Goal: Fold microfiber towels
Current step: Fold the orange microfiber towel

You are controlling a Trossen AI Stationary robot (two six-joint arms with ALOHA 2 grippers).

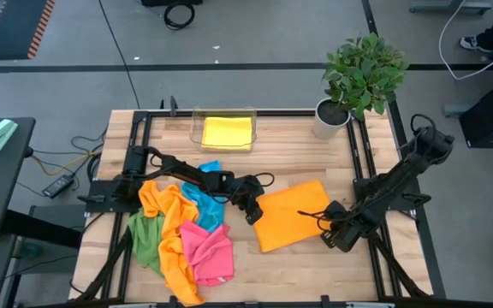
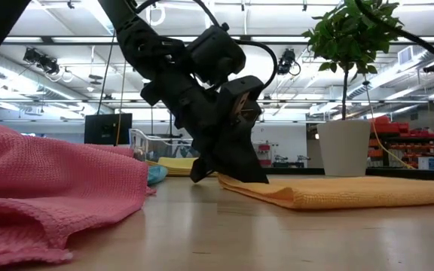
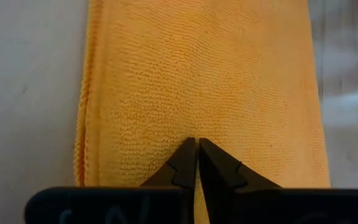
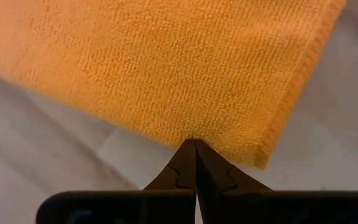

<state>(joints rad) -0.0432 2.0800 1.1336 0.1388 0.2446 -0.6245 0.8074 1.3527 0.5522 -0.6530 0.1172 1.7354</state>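
Observation:
An orange microfiber towel lies folded flat on the wooden table, right of centre. My left gripper reaches in from the left, slanting down, and its shut fingers sit on the towel near its left edge. My right gripper points straight down, shut, at the towel's near right corner. More towels lie heaped at the near left: orange, green, pink and blue. A yellow towel lies folded in a clear tray. My left gripper rests its shut fingertips on the orange towel's upper face, a little in from the left edge, slanting down from the table's left. The towel stays flat on the table; whether any cloth is pinched I cannot tell. My right gripper has its tips at the towel's near edge, beside the corner, coming from above; whether they touch the cloth I cannot tell.
The clear tray stands at the far edge, left of centre. A potted plant occupies the far right corner. Bare wood shows near the front edge, right of the heap.

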